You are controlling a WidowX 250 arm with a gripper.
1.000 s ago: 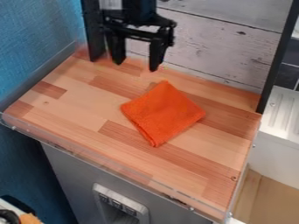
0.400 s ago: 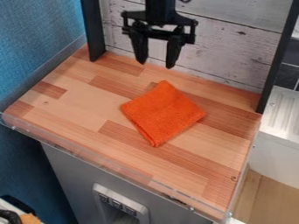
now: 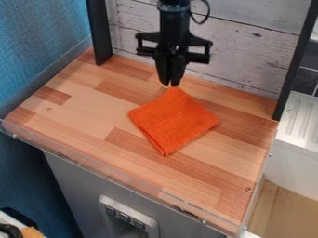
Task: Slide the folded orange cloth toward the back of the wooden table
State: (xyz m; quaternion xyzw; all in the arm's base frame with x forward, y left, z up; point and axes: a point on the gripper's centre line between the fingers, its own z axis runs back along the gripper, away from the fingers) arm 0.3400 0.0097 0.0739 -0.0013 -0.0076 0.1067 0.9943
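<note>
The gripper (image 3: 169,85) hangs at the upper middle, low over the back of the wooden top. Its two fingers are drawn together, with their tips above the far corner of the orange cloth (image 3: 174,120); nothing is held between them. The cloth lies flat and folded into a rough square, turned so one corner points to the back wall. The tips hide the very end of the corner.
The wooden top (image 3: 81,109) has a clear raised strip along its front edge. Dark posts (image 3: 99,32) stand at its back left and back right, before a whitewashed plank wall (image 3: 242,51). A white ribbed unit (image 3: 301,121) stands at right.
The gripper has moved right, then down but still clear of the cloth's far corner, and its fingers have gone from apart to together. The cloth lies as before.
</note>
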